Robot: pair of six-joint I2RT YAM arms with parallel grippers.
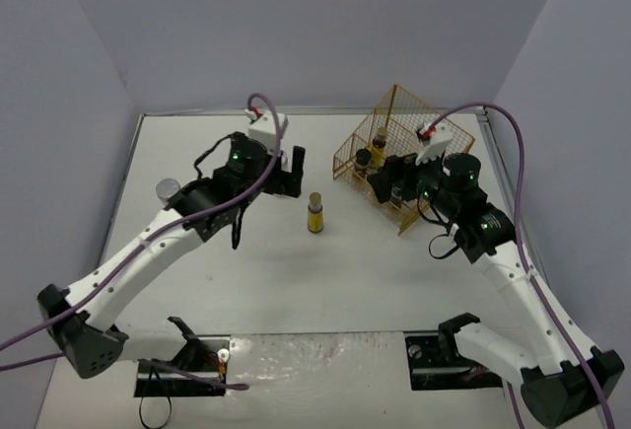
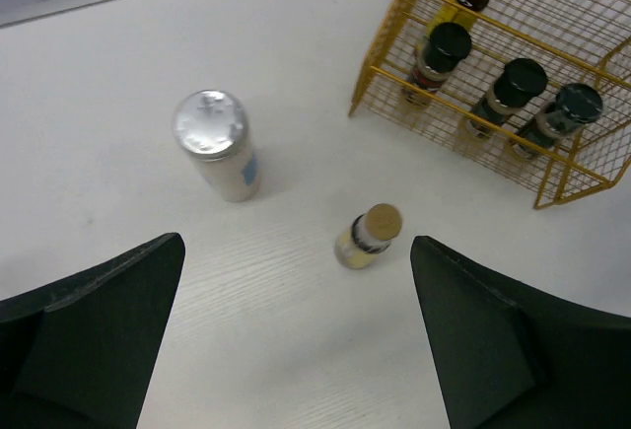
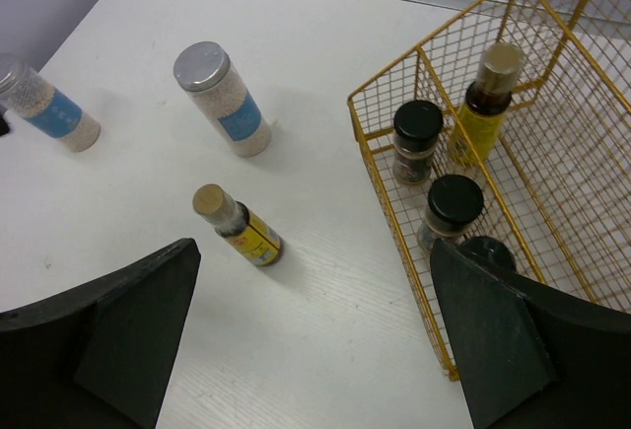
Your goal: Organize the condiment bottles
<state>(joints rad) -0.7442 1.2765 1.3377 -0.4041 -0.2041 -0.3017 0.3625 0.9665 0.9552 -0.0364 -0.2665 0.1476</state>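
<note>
A slim yellow-labelled bottle (image 1: 315, 214) stands alone on the table between the arms; it also shows in the left wrist view (image 2: 368, 235) and the right wrist view (image 3: 237, 224). Two pale silver-lidded jars (image 3: 222, 99) (image 3: 44, 108) stand on the table to its left; one shows in the left wrist view (image 2: 217, 143). In the gold wire basket (image 3: 394, 212) stand three black-capped jars (image 2: 444, 49) (image 2: 513, 89) (image 2: 567, 108) and a second slim bottle (image 3: 488, 94). My left gripper (image 1: 283, 171) hovers open and empty left of the lone bottle. My right gripper (image 1: 391, 184) is open and empty at the basket's near side.
The basket (image 1: 394, 148) stands at the back right, close to the right wall. One pale jar (image 1: 170, 190) sits beside the left arm's forearm; the other is hidden under that arm in the top view. Walls enclose the table on three sides.
</note>
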